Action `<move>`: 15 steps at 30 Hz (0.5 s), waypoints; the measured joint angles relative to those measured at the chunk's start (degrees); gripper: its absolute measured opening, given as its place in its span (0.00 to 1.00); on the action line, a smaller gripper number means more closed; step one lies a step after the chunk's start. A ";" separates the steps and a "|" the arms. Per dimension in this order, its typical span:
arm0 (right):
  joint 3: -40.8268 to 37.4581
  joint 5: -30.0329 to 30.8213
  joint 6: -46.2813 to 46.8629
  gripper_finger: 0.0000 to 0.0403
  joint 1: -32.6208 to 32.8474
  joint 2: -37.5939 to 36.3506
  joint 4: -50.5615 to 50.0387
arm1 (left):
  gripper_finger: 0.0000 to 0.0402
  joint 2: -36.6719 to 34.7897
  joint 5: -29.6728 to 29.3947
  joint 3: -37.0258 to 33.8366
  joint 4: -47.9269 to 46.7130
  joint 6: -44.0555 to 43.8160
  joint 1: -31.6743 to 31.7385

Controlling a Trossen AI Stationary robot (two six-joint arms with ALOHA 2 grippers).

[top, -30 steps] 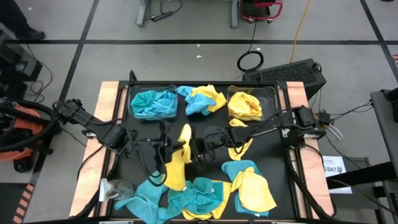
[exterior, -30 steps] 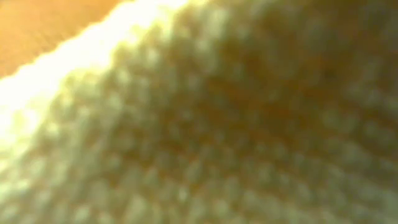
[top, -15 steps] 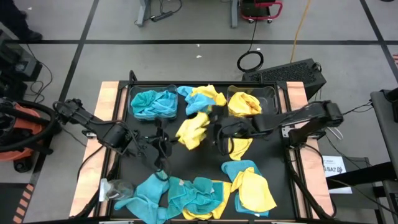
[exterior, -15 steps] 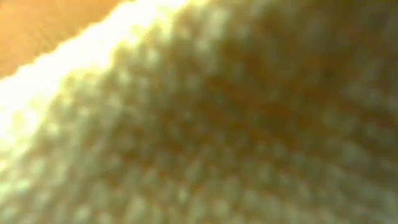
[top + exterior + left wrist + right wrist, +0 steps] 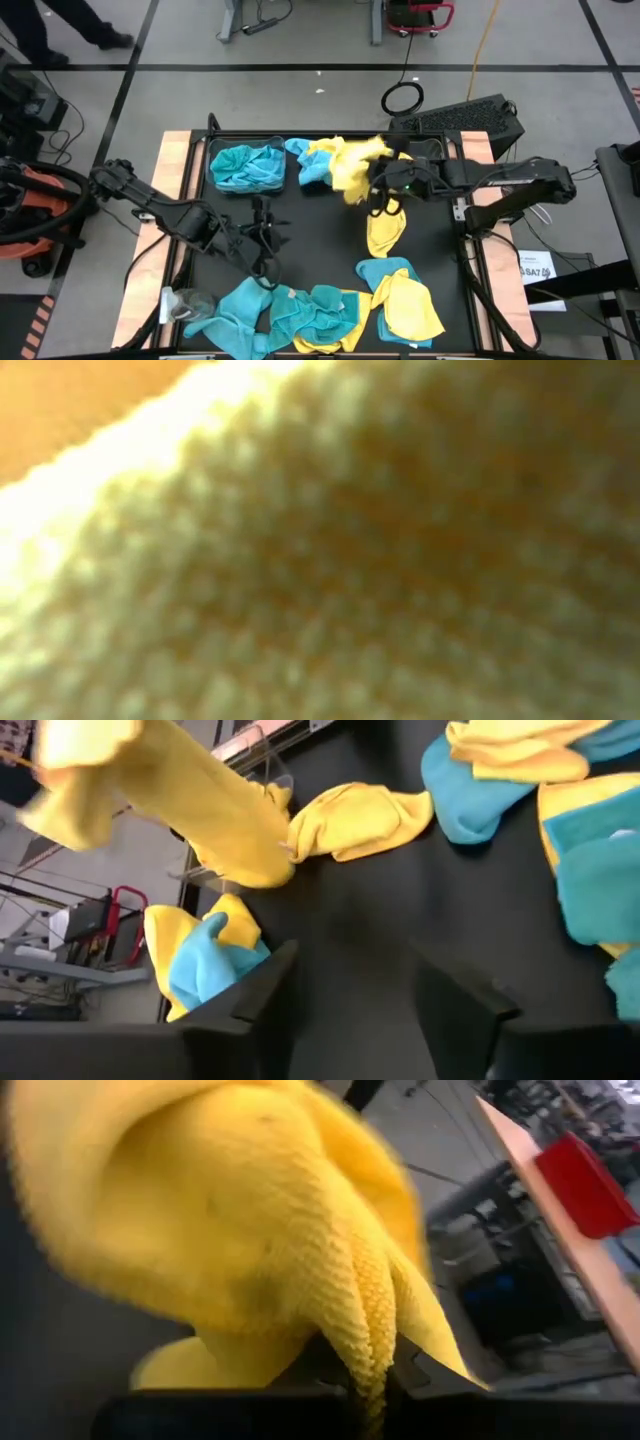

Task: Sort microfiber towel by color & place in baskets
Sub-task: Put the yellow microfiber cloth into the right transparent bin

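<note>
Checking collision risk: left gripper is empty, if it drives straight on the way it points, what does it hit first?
Likely the loose yellow towel lying on the black mat. The left gripper is open, with bare mat directly ahead of it first. Depth is unclear.

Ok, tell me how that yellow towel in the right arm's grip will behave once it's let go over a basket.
Probably floppy: the yellow towel hangs folded and drooping from the right gripper, holding no shape. It looks light, so it may drop slowly. Its nubby weave could snag on the jaws or drape over the rim of the basket.
</note>
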 joint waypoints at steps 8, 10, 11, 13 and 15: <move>-0.04 1.83 -0.84 0.00 -7.03 -2.94 -4.83 | 0.51 0.02 0.78 -3.32 1.92 -2.93 0.01; -0.04 1.84 -0.84 0.00 -9.01 -3.03 -6.53 | 0.51 0.02 1.04 -4.55 3.33 -2.96 0.03; -0.04 1.81 -0.81 0.00 -10.06 -3.03 -7.14 | 0.51 0.02 1.76 -5.26 4.16 -2.95 0.01; -0.04 1.81 -0.73 0.00 -11.91 -2.99 -8.78 | 0.51 0.04 3.01 -6.32 4.97 -2.93 -0.01; -0.04 1.84 -0.67 0.00 -13.59 -3.01 -10.32 | 0.51 0.04 4.72 -7.27 6.68 -2.96 -0.01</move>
